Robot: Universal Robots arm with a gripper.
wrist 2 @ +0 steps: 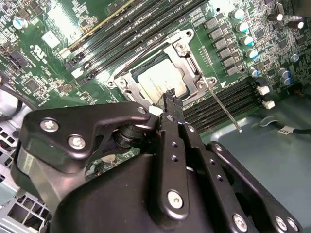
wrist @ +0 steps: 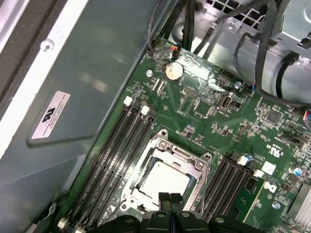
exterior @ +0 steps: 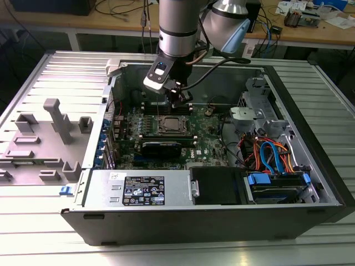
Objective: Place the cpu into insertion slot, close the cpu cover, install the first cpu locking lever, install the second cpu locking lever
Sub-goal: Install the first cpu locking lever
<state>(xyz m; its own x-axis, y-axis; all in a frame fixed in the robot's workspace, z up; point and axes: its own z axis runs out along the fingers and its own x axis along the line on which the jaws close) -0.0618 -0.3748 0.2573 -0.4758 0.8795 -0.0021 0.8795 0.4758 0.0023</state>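
Dull silver-grey metal cpu (wrist: 163,182), shiny bare-metal cpu cover (wrist: 181,156), matt black hand (wrist: 169,197)

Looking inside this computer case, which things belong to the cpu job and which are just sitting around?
Part of the job:
cpu, seated
cpu cover, flat around it
thin locking lever, sticking out beside the cover
gripper, close above the cpu

Just there:
memory slots
coin battery
power supply
blue and orange cables
grey plastic fixture, at the exterior view's left

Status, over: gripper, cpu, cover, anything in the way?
Gripper shut, tips at the cpu cover edge. Cover down, cpu seated beneath. One locking lever sticking out, not latched.
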